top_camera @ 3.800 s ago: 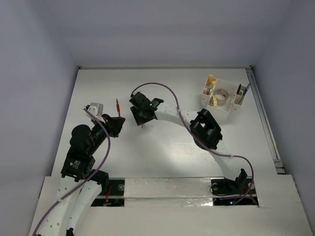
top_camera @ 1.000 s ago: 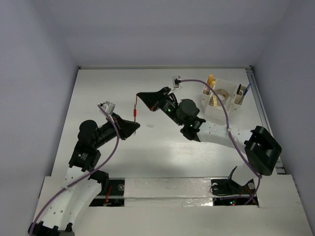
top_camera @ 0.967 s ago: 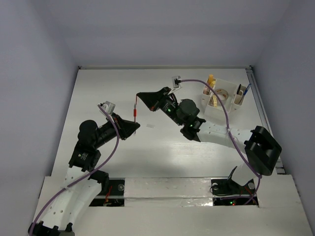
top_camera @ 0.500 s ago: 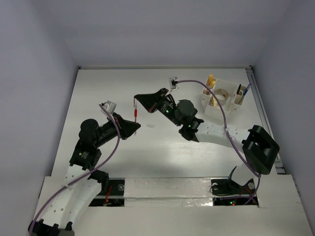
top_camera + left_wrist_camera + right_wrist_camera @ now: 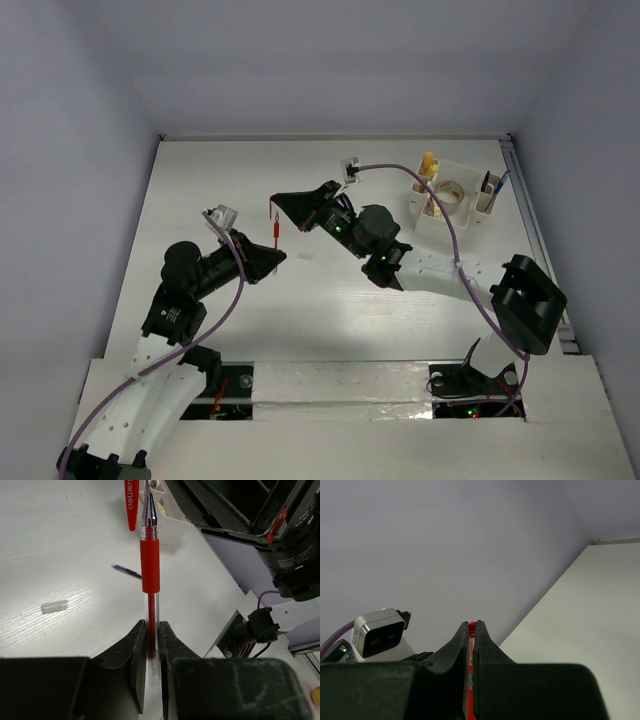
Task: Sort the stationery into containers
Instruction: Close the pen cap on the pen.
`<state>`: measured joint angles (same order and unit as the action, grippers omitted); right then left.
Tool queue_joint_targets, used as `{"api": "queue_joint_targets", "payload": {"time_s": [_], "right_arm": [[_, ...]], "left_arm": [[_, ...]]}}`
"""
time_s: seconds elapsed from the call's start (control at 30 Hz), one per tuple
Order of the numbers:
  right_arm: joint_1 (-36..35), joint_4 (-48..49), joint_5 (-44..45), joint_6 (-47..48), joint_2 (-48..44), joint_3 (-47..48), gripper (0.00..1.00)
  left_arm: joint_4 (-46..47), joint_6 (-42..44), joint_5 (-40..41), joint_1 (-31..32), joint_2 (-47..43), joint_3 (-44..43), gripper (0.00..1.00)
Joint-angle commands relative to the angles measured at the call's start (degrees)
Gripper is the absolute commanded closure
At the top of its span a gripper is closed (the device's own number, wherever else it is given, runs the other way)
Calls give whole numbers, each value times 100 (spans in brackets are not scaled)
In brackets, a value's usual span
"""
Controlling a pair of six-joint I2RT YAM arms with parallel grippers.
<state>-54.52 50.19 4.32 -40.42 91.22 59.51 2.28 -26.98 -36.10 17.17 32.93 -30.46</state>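
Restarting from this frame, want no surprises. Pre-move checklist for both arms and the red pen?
1. Left gripper shut on red pen: ok.
2. Right gripper shut on red cap: ok.
3. Cap in line with pen: not ok, offset sideways in the left wrist view.
4. Room in the organizer for it: cannot tell.
5. Table under arms bare: not ok, small clear piece lies there.

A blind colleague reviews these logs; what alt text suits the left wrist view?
Left pincer shut on a red pen, tip pointing away toward a red cap; a small clear piece lies on the white table.
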Motion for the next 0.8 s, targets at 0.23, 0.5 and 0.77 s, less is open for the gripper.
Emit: {"api": "queue_joint_targets", "payload": {"time_s": [0.23, 0.5, 0.77], "right_arm": [[-59, 351, 245, 325, -245, 26, 100], [-59, 307, 298, 456, -324, 61, 100], [-59, 280, 333, 544, -333, 158, 100]], "left_arm": [[237, 9, -99, 15, -67, -4, 100], [255, 0, -126, 15, -32, -4, 100], [273, -9, -187, 15, 12, 5, 100]]}}
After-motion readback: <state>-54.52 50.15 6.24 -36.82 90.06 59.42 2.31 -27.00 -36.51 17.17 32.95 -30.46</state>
